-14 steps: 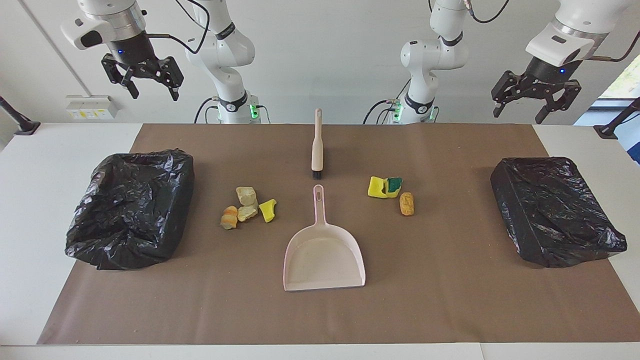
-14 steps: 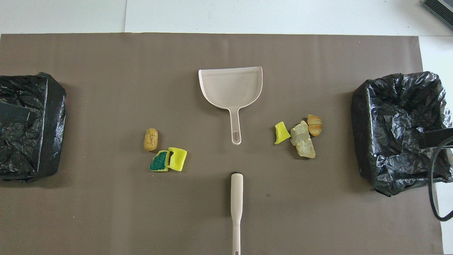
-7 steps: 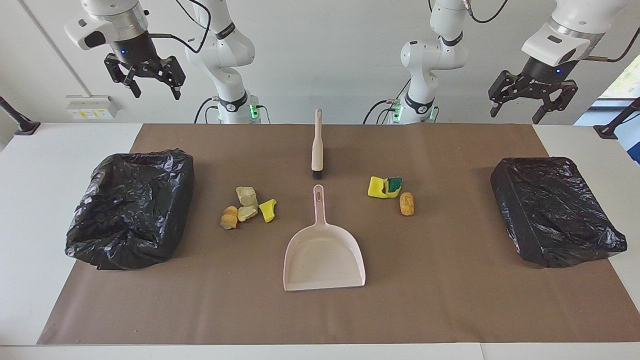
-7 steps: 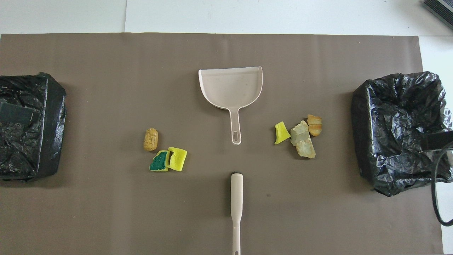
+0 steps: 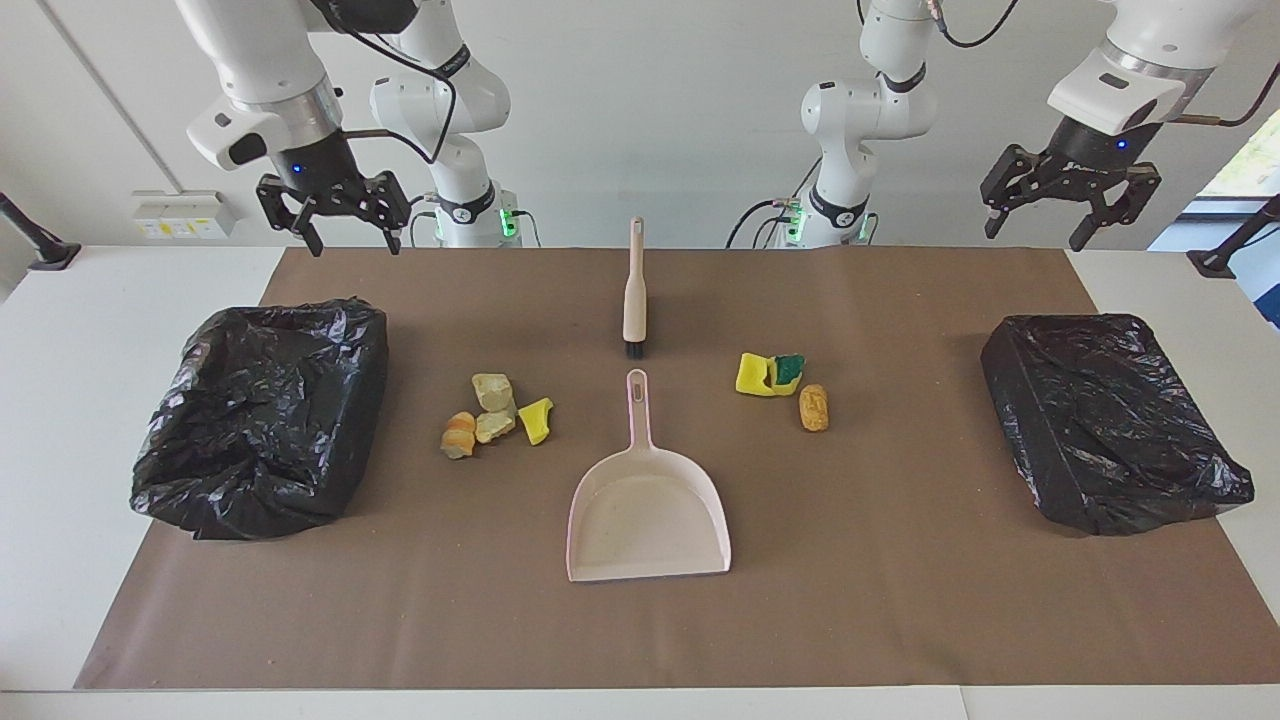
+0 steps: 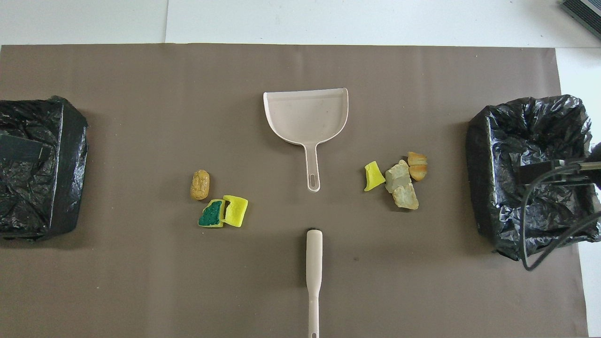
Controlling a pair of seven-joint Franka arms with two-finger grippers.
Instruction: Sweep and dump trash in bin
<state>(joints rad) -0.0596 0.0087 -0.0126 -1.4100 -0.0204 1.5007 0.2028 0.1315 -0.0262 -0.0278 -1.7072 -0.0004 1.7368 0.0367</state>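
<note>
The trash lies in two clusters on the brown mat. Tan, orange-brown and yellow scraps (image 5: 495,410) (image 6: 399,180) are toward the right arm's end. A green-topped yellow sponge (image 5: 772,374) (image 6: 223,211) and a brown chunk (image 5: 814,407) (image 6: 199,184) are toward the left arm's end. A black-bagged bin (image 5: 265,420) (image 6: 530,141) stands at the right arm's end, another bin (image 5: 1110,420) (image 6: 47,188) at the left arm's. My right gripper (image 5: 352,235) hangs open and empty, high over the first bin. My left gripper (image 5: 1040,225) is open and empty, high over the second.
A pale pink dustpan (image 5: 648,500) (image 6: 307,115) lies mid-mat, its handle pointing toward the robots. A cream brush (image 5: 634,295) (image 6: 313,267) lies in line with it, nearer to the robots, bristles toward the dustpan handle. White table borders the mat.
My right gripper has come down and swung toward the middle of the table. The left gripper has barely shifted. Nothing on the mat has moved.
</note>
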